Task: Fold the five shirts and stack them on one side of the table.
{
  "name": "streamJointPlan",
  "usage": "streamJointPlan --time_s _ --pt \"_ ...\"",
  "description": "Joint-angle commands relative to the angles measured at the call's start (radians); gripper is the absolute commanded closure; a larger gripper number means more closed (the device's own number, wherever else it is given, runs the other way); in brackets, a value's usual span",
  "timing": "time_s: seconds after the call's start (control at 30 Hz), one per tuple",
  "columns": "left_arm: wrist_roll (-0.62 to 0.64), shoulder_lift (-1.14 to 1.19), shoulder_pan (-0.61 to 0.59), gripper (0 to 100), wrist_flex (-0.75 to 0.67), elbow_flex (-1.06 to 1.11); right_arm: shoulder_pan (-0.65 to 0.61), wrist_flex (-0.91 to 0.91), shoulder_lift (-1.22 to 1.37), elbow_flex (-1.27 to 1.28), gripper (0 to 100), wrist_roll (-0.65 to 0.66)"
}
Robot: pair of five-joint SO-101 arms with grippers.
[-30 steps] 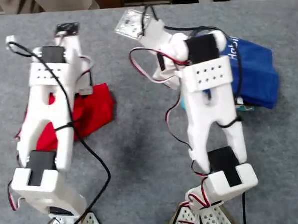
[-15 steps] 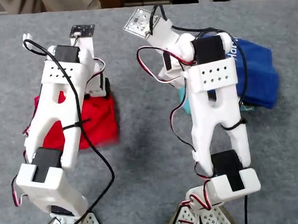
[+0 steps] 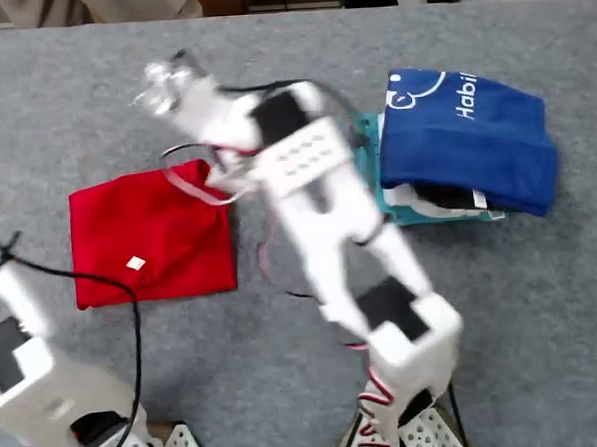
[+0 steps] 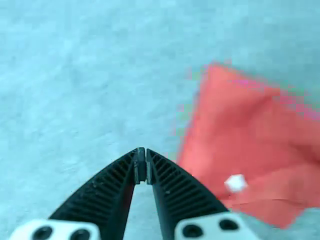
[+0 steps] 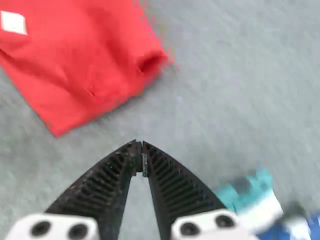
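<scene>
Red shirt (image 3: 151, 236) folded, not yet on blue-topped stack (image 3: 464, 140)
Lies flat left of centre on counter (image 3: 246, 376), long axis left-right; stack upper right, well apart. Right hand (image 5: 139, 150) closed, empty, near shirt's corner. Left hand (image 4: 141, 162) closed, empty, beside its edge. Likely right arm's carry, rightward.
</scene>
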Motion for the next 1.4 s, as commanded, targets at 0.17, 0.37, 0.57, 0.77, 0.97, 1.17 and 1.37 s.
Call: streamJointPlan --time_s 0.17,0.37,0.57,0.77,0.97,1.17,1.37 --pt "-0.152 0.007 -0.261 98 -0.173 0.219 -0.180 0.003 0.418 -0.438 99.5 -0.012" --pt "-0.242 0.007 -0.362 98 -0.186 0.244 -0.059 -0.002 0.704 -0.762 99.6 0.017" --pt "-0.270 0.007 -0.396 98 -0.178 0.275 0.013 -0.029 0.915 -1.040 99.6 0.021" --pt "-0.270 0.005 -0.397 98 -0.178 0.334 0.018 -0.230 1.056 -1.124 99.6 0.023" --pt "-0.272 -0.005 -0.422 98 -0.178 0.334 0.013 -0.101 0.972 -1.125 99.6 0.023" --pt "-0.272 -0.062 -0.408 98 -0.183 0.344 0.007 0.163 0.742 -1.122 99.6 0.025" --pt "-0.267 -0.081 -0.362 98 -0.178 0.356 -0.142 0.152 0.676 -1.115 99.6 0.018"
